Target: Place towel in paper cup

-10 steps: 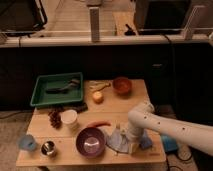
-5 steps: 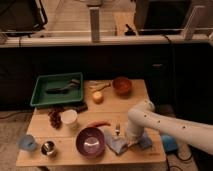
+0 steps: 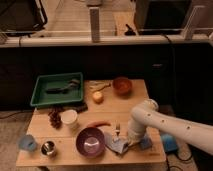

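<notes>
The towel (image 3: 116, 146) is a crumpled blue-grey cloth lying on the wooden table (image 3: 140, 102) near its front edge, right of the purple bowl. The paper cup (image 3: 69, 118) is white and stands upright at the table's left-middle, well to the left of the towel. My gripper (image 3: 119, 134) hangs at the end of the white arm (image 3: 160, 125), which comes in from the right. It is at the towel's right edge and touching or nearly touching it.
A purple bowl (image 3: 90, 141) sits between towel and cup, with a red chili (image 3: 98, 124) behind it. Grapes (image 3: 54, 119), a green tray (image 3: 42, 95), a blue cup (image 3: 27, 143), a metal cup (image 3: 48, 148), an apple (image 3: 98, 97), a brown bowl (image 3: 122, 85) and a blue sponge (image 3: 146, 144) share the table.
The arm has stayed nearly in place over the towel. The towel has been pulled and folded at its right side; the other objects have stayed where they were.
</notes>
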{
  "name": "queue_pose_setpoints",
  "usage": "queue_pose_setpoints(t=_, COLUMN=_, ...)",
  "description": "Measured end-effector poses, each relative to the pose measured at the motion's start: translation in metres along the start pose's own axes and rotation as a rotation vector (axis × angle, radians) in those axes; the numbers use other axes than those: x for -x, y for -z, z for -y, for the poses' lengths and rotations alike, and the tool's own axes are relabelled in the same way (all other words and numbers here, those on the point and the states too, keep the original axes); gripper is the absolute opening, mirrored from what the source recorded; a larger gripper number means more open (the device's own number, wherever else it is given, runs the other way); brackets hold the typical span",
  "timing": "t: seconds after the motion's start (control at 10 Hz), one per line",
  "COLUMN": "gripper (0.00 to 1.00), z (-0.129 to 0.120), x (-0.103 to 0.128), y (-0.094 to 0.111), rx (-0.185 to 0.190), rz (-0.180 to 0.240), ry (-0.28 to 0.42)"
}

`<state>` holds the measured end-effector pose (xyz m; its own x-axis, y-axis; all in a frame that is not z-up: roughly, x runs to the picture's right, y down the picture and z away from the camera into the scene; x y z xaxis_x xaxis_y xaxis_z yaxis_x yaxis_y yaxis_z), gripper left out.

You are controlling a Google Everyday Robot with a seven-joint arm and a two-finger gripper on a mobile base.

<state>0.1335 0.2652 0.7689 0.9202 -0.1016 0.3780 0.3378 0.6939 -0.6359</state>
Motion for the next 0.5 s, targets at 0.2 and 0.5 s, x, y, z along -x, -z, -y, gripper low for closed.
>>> queue_pose_setpoints(t=0.2, gripper=0.00, z=0.012, x=0.005, y=0.038, rx=-0.034, rz=0.055, ry=0.003)
queue_pose_setpoints(t=0.5, gripper=0.00, z=0.040, x=0.029, y=0.085, rx=-0.072, rz=0.139, ry=0.055)
